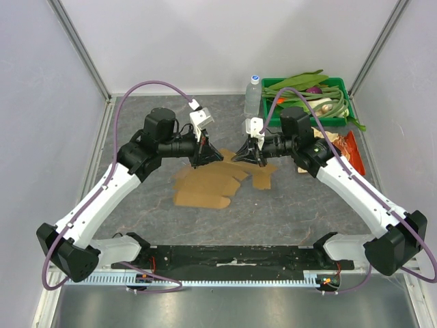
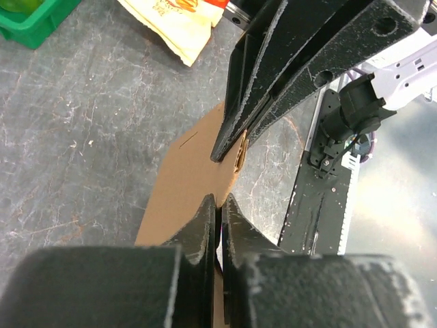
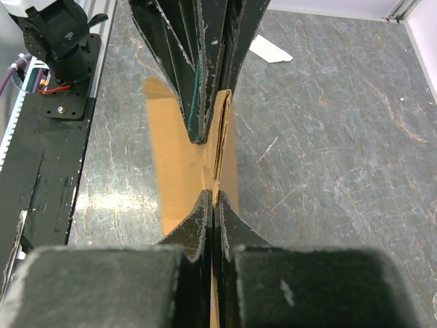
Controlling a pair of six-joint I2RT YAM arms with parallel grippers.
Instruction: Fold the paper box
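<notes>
The paper box point(image 1: 208, 184) is a brown cardboard sheet held up off the grey table, hanging from its upper edge. My left gripper point(image 1: 203, 158) and right gripper point(image 1: 249, 156) meet at that upper edge from opposite sides. The left wrist view has my left gripper point(image 2: 218, 202) shut on the thin cardboard edge point(image 2: 184, 184), and the right arm's fingers point(image 2: 232, 137) pinch the same edge just beyond. Seen from the right wrist, my right gripper point(image 3: 213, 198) is shut on the folded cardboard point(image 3: 171, 157), facing the left arm's fingers point(image 3: 205, 102).
A green crate of vegetables point(image 1: 339, 87) and a water bottle point(image 1: 252, 96) stand at the back right. A snack bag point(image 1: 345, 147) lies beside the right arm. A white paper scrap point(image 3: 270, 49) lies on the table. A black rail point(image 1: 232, 260) runs along the near edge.
</notes>
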